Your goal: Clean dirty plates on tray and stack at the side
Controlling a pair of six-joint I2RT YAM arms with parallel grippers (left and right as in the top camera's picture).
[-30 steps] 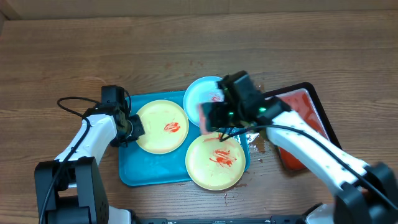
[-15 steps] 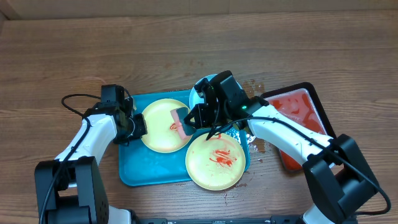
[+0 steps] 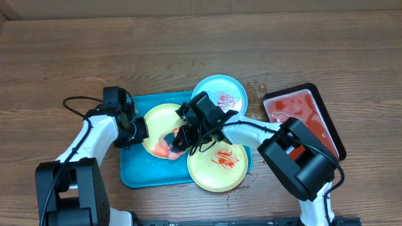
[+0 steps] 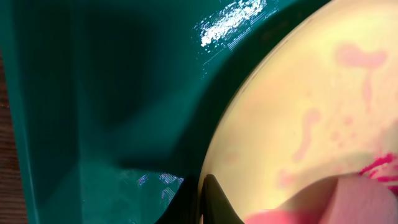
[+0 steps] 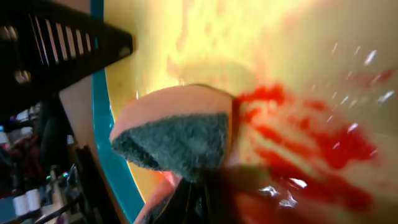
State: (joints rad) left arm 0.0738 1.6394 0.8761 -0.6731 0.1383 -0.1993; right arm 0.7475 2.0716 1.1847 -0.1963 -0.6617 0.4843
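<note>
No readable text, label, brand or number appears anywhere.

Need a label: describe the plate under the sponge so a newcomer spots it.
On the wooden table, find the turquoise tray. Two pale yellow plates sit on it; take the left yellow plate, whose rim the left gripper pinches. Only it has a pink sponge pressed on it, unlike the other yellow plate and light blue plate.

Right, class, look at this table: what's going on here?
The left gripper pinches the rim of a yellow plate on the turquoise tray, steadying it. The right gripper presses a sponge onto that plate's red sauce. The second yellow plate and the blue plate both carry red smears; nothing is stacked yet.
</note>
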